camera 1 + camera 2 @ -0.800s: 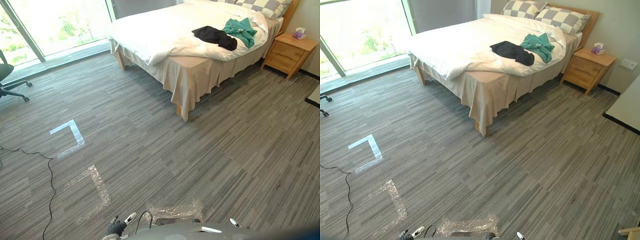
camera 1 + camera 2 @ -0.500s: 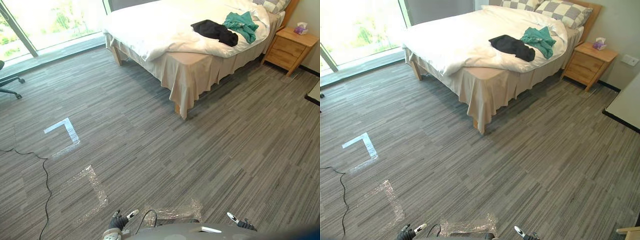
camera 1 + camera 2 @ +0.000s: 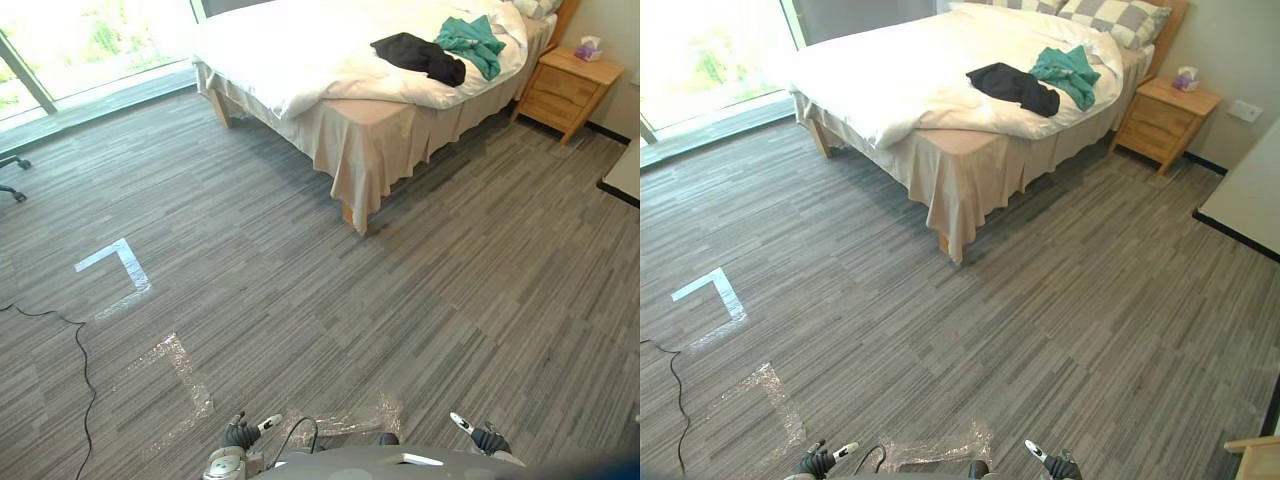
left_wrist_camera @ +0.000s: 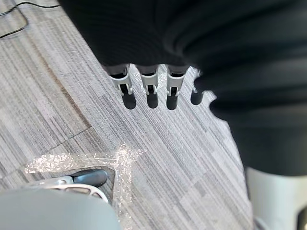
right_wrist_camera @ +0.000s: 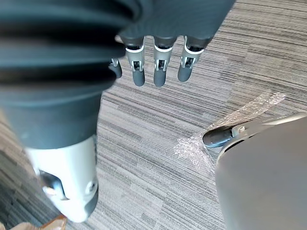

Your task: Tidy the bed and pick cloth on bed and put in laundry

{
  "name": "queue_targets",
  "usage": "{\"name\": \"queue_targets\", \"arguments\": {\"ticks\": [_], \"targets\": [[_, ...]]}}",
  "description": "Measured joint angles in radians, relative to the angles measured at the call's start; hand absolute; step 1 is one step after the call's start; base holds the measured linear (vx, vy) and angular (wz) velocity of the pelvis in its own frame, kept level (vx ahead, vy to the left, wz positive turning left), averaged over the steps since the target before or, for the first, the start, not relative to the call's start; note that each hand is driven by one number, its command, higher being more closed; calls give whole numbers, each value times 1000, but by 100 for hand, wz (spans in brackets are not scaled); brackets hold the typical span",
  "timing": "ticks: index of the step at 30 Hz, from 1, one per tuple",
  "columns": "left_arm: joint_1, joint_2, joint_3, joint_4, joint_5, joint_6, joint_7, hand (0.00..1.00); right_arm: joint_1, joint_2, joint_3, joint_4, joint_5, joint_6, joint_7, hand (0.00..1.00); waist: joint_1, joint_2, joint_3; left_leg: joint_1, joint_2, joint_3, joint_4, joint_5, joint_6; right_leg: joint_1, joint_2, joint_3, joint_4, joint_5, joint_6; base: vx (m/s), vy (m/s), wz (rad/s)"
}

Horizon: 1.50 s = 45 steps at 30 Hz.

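Observation:
A bed (image 3: 380,130) with a rumpled white duvet (image 3: 300,50) stands at the far side of the room. On the duvet lie a black cloth (image 3: 418,55) and, beside it, a teal cloth (image 3: 472,38). Checked pillows (image 3: 1110,15) rest at the head. My left hand (image 3: 240,436) hangs low at the near edge, far from the bed; its fingers (image 4: 150,88) are straight over bare carpet and hold nothing. My right hand (image 3: 488,440) hangs likewise, its fingers (image 5: 160,67) relaxed and empty.
A wooden nightstand (image 3: 565,92) with a small box on top stands right of the bed. Tape marks (image 3: 115,262) and shiny patches (image 3: 180,365) lie on the grey carpet. A large window (image 3: 90,40) fills the far left. A white surface edge (image 3: 1250,200) shows at right.
The whole picture has shifted: the camera has moved, and the bed now sits higher and further left. Both hands show a little more at the bottom edge.

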Motion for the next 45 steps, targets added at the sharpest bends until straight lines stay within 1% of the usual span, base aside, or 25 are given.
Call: {"name": "queue_targets", "arguments": {"ticks": [3,5,9,10,12,14,15,16,17,18,21,23,26,27,30,32,34,37,38,39,40,41,43,44,45], "targets": [[-31,5,0,15,-2,0,0,0,0,2,-25,-9,0,4,1,0,-2,-6,10,-15,1,4,0,0,1,-19,0,0,11,-7,-13,-24,-31,-1],[-47,12,-23,14,-24,-1,-1,0,-6,10,-50,-35,3,2,1,0,-6,-4,34,-51,12,28,25,-8,12,-119,-1,8,153,-66,-23,-1,-32,-20],[-55,22,-39,14,-78,-1,-1,0,-29,22,-78,-53,23,-2,1,0,-15,-5,71,-44,37,97,56,-30,12,-261,-9,-31,436,-130,20,36,-37,-55],[-61,26,-39,14,-90,-2,-1,0,-28,28,-99,-57,39,-2,1,0,-31,-2,82,-20,50,113,54,-36,10,-300,-50,-143,542,-171,11,59,-53,-27],[-68,26,-39,9,-91,-5,-2,0,-28,38,-125,-47,40,1,1,0,-49,-11,89,-5,51,113,54,-44,-2,-305,-102,-209,571,-196,-6,79,-43,-13],[-87,18,-39,3,-98,-9,-5,0,-23,49,-151,-35,42,5,1,0,-56,-18,91,10,88,118,74,-68,-39,-306,-132,-225,464,-184,0,201,-210,-19],[-97,12,-40,2,-98,-10,-6,0,-25,49,-150,-36,43,9,1,0,-60,-15,93,13,117,120,84,-79,-62,-309,-130,-225,374,-144,8,259,-332,-19],[-103,8,-39,2,-98,-11,-8,0,-26,48,-150,-36,48,10,1,0,-61,-12,98,23,141,121,86,-87,-83,-308,-127,-228,310,-83,5,265,-338,-22],[-106,12,-38,3,-98,-15,-16,0,-27,48,-151,-34,55,13,2,0,-71,-10,100,41,183,132,80,-94,-121,-305,-116,-271,256,22,-6,279,-337,-22],[-108,3,-38,5,-97,-18,-20,0,-36,48,-151,-28,59,13,3,0,-75,-2,105,49,204,141,67,-88,-135,-306,-90,-284,288,-3,-37,333,-345,-23],[-125,-24,-23,-20,-96,-31,-29,0,-65,41,-160,-30,60,15,4,0,-75,10,143,116,212,186,10,4,-189,-365,-103,-280,492,-147,-83,205,-250,-14],[-119,-42,8,-23,-88,-32,-35,0,-62,35,-159,-39,58,12,8,0,-78,20,137,134,230,194,19,63,-208,-339,-84,-280,496,-195,-77,273,-307,-7],[-98,-45,6,-24,-88,-32,-41,0,-59,35,-147,-38,52,11,8,0,-79,22,135,59,307,165,255,71,-212,-245,-38,-286,394,-211,-67,291,-276,-3],[-78,-52,7,-54,-89,-32,-42,0,-55,27,-126,-38,41,11,8,0,-86,24,133,-28,365,118,483,90,-182,-183,-9,-283,333,-203,-82,282,-231,-6],[-61,-58,8,-89,-101,-37,-41,0,-59,-1,-65,-37,33,11,8,0,-70,39,126,-152,430,79,833,95,-126,-107,32,-234,259,-188,-122,306,-152,-51],[-62,-62,18,-104,-130,-45,-40,0,-78,-2,-61,-22,17,10,8,0,-53,37,127,-227,378,76,977,-25,-137,-32,35,-154,199,-181,-136,315,-9,-81],[-65,-63,16,-108,-153,-49,-40,0,-101,-3,-58,17,1,12,7,0,-41,35,127,-295,311,74,972,-128,-120,-2,22,-96,181,-181,-135,297,123,-98],[-74,-62,16,-127,-168,-53,-38,0,-106,20,-64,19,-1,12,2,0,-12,18,136,-388,189,77,742,-185,-80,41,-46,-41,179,-187,-116,314,212,-91],[-75,-65,9,-131,-168,-58,-37,0,-97,18,-64,10,-2,12,0,0,-9,18,133,-398,137,64,536,-134,-77,58,-76,-39,177,-201,-80,340,256,-73],[-69,-77,2,-131,-168,-62,-36,0,-86,14,-62,-4,-4,11,-2,0,-9,45,118,-399,118,39,345,-23,-67,67,-72,-38,170,-216,-50,286,235,-49],[-65,-86,2,-128,-167,-64,-36,0,-77,7,-62,-14,-7,11,-4,0,-6,61,112,-404,119,23,287,105,-37,74,-63,-37,165,-238,-14,365,308,-13],[-77,-84,8,-122,-166,-63,-35,0,-67,28,-53,-36,-27,11,-14,0,-12,30,90,-382,78,46,258,98,19,93,-110,-43,161,-240,18,426,322,-1],[-80,-77,19,-133,-163,-64,-30,0,-61,59,-37,-54,-44,9,-16,0,2,-13,73,-378,44,66,243,85,36,90,-140,-51,141,-230,21,353,206,-4],[-91,-75,33,-132,-156,-61,-22,0,-63,78,-37,-59,-57,10,-21,0,19,-38,64,-379,32,91,260,66,64,101,-159,-49,116,-201,37,272,103,-22],[-90,-80,45,-131,-153,-55,-19,0,-63,81,-38,-64,-67,10,-22,0,25,-40,64,-361,32,114,262,58,79,115,-165,-39,106,-171,48,258,102,-31]]}}
